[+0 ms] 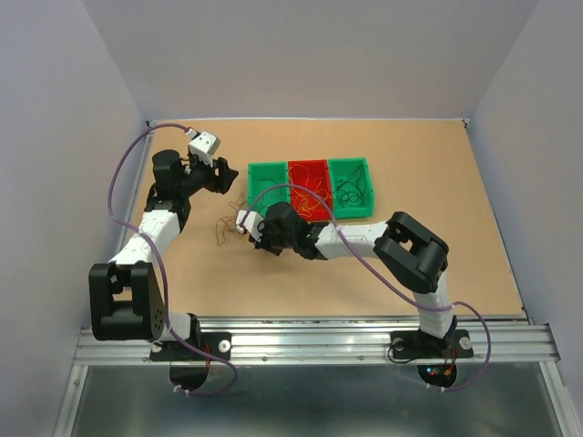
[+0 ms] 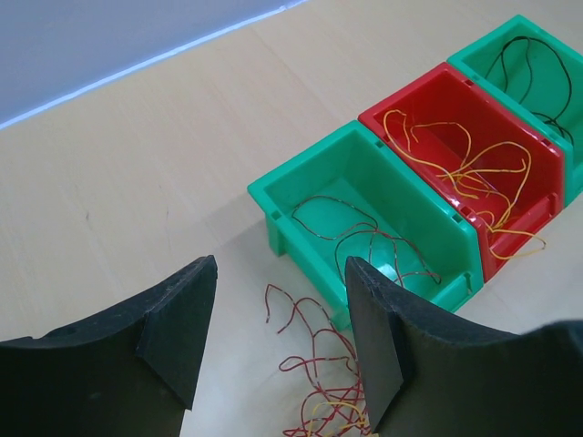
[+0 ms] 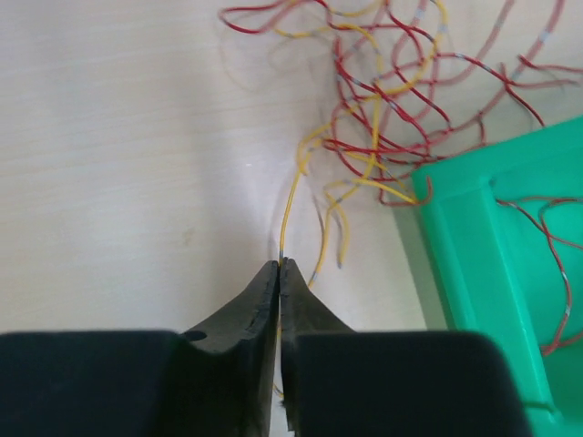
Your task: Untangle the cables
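Note:
A clump of thin red and yellow cables lies on the table beside the left green bin; it also shows in the left wrist view and the top view. My right gripper is shut on one yellow cable that runs up into the clump. My left gripper is open and empty, hovering over the red strands just left of the green bin. That bin holds red strands, the red bin holds yellow ones, the far green bin holds dark ones.
Three bins stand in a row at the table's middle: green, red, green. The right arm reaches leftward across the table in front of them. Grey walls close in the back and sides.

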Robot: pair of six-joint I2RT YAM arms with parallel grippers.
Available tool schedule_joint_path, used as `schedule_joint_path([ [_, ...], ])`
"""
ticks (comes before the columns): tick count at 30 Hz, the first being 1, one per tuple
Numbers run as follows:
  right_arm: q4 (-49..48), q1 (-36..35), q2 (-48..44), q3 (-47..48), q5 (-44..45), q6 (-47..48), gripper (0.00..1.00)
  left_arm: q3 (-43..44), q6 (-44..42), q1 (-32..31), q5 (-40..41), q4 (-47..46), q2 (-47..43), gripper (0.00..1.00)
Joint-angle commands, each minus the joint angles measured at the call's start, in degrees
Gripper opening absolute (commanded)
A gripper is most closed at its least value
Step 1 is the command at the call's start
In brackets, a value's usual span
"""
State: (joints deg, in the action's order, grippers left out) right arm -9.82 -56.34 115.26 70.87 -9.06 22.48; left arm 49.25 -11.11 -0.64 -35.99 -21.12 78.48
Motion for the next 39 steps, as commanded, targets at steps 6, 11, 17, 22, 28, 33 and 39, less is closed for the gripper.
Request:
schedule_joint_path([
  [6, -0.9, -0.4, -13.4, -6.3, -14.7, -1.2, 0.01, -1.9, -5.5, -1.7, -10.8, -1.3, -4.0, 0.69],
  [11, -11.1, -0.4, -23.5, -15.7, -16.3, -4.7, 0.00, -5.0, -11.4, -3.3, -19.3, -1.7, -8.2, 0.69],
  [17, -19.3, -0.4, -34.9, -24.7, -11.1, -11.0, 0.01, -7.6, -15.2, -3.6, -33.2, 0.1, -12.6, 0.72],
  [22, -22.6, -0.4, -38.8, -27.6, -6.9, -13.7, 0.01, -4.2, -31.9, -3.9, -45.0, 16.5, -12.5, 0.77],
  [28, -25.2, -0.4, -40.4, -28.8, -3.7, -15.6, 0.01, 0.3, -54.0, -7.1, -44.9, 39.3, -10.6, 0.85],
  [33, -26.5, -0.4, -40.6, -29.4, -1.6, -16.2, 0.01, 4.8, -67.1, -11.0, -42.1, 54.5, -6.0, 0.85],
  [39, -27.0, -0.4, -42.0, -30.4, 0.8, -16.2, 0.01, 12.8, -88.5, -10.4, -42.2, 76.0, 2.0, 0.99],
])
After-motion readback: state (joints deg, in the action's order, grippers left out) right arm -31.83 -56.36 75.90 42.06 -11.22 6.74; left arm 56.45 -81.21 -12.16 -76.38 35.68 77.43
